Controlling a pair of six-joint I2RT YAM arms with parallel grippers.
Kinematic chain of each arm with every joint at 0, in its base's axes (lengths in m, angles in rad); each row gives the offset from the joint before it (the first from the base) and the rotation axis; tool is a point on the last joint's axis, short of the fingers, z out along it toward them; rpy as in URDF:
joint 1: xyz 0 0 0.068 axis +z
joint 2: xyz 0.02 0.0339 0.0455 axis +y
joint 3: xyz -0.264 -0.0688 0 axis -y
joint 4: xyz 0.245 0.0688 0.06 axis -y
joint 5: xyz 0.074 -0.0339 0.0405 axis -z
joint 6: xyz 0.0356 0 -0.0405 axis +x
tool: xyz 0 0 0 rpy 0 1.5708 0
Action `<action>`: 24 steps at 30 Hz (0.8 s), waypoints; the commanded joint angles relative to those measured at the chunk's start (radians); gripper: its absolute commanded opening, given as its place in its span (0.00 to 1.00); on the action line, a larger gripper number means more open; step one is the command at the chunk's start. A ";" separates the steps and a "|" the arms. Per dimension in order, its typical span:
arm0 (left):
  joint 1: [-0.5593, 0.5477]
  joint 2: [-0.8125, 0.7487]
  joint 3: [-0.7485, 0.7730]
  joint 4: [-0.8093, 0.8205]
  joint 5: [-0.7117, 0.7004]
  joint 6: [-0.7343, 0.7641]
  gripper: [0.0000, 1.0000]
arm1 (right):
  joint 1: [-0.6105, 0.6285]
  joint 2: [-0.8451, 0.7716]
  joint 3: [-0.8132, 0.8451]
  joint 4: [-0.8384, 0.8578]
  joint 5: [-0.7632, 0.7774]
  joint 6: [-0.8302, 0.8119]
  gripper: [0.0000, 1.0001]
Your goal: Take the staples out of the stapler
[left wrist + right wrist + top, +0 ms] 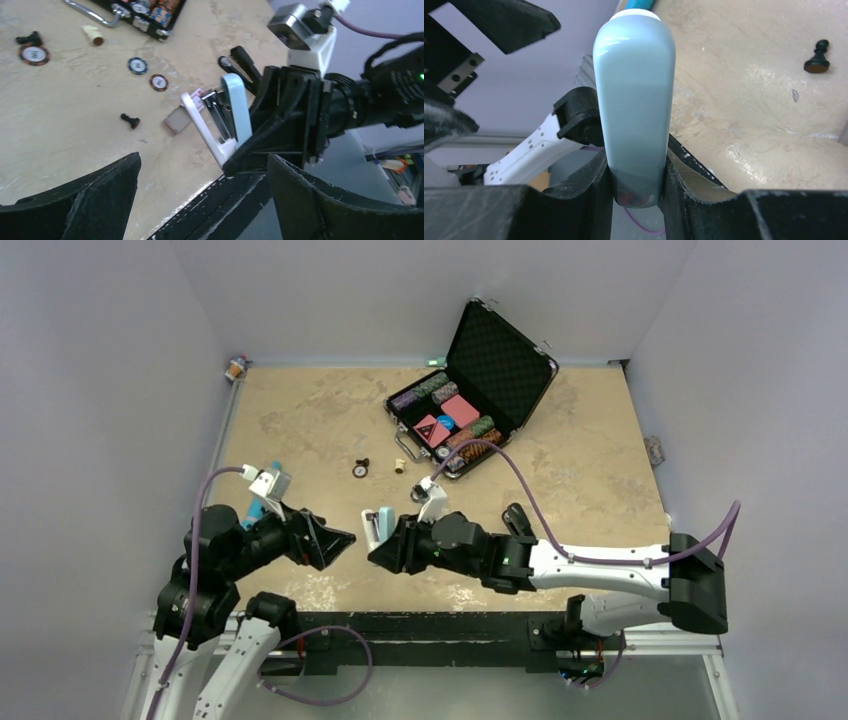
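Your right end effector (390,548) pinches the stapler (378,528), hinged open above the worktop (300,420), long axis 12 to 6 o'clock from above. Your left end effector (340,546), fully spread, sits nearest at its 9 o'clock. A grey strip (176,121) may be the staples.

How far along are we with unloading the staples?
Done: the right pincer holds the pale teal stapler swung open, metal rail exposed. In hand: left pincer open, facing it. Left: pulling the staples; a grey block on the table may be some, unclear.
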State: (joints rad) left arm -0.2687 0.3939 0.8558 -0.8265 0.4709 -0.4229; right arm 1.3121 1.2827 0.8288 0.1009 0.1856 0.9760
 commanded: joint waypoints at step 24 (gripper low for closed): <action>0.005 -0.042 0.046 0.420 0.393 -0.373 0.99 | -0.048 -0.158 -0.008 0.458 -0.417 -0.118 0.00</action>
State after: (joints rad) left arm -0.2687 0.3412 0.8913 -0.4980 0.8295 -0.7422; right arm 1.2625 1.1301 0.7834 0.4561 -0.1642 0.8867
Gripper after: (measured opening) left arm 0.997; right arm 0.361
